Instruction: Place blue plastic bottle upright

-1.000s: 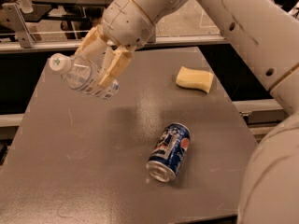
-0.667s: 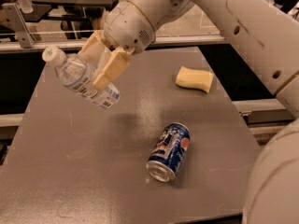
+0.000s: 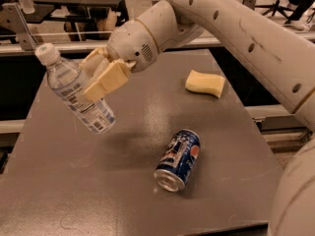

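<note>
Reorienting step: my gripper (image 3: pixel 97 77) has its jaws clamped on the blue plastic bottle (image 3: pixel 88 113), which is in the air near the surface's (image 3: pixel 147 200) far-left corner, tilted with the cap up-left. Next I'd judge: rotate it vertical, lower the base, release. It's steeper than a moment ago.

Matt tan pincer (image 3: pixel 91 80) above the matt grey table's (image 3: pixel 64 181) left clamps the clear glossy plastic bottle (image 3: pixel 78 103); glossy metal can (image 3: pixel 178 160).
</note>
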Controlling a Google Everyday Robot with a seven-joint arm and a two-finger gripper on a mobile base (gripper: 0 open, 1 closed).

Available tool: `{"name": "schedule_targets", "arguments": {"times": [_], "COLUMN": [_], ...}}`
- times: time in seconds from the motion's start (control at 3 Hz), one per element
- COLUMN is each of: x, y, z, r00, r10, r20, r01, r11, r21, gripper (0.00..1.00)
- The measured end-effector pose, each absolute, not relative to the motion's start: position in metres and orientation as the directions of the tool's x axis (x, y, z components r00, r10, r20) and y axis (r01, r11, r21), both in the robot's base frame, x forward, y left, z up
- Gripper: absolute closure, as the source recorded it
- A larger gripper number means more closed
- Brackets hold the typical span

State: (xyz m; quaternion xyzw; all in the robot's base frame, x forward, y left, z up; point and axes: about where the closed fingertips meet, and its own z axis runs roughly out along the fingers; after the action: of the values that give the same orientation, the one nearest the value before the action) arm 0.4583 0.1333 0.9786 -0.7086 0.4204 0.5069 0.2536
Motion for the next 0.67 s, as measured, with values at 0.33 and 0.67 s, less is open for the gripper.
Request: {"name": "schedule_targets", "arguments": {"times": [0.33,0.67], "x": [0.447,0.44], "y": [0.146,0.161], "z": [0.974,0.967], "r00": [0.093,0.081], "r10": [-0.29,-0.247], "r20": [-0.953,-0.966], "r01": [-0.846,-0.839], "r11": [-0.527,-0.54], "r21": [0.078,0.068], "gripper": [1.0,1.0]}}
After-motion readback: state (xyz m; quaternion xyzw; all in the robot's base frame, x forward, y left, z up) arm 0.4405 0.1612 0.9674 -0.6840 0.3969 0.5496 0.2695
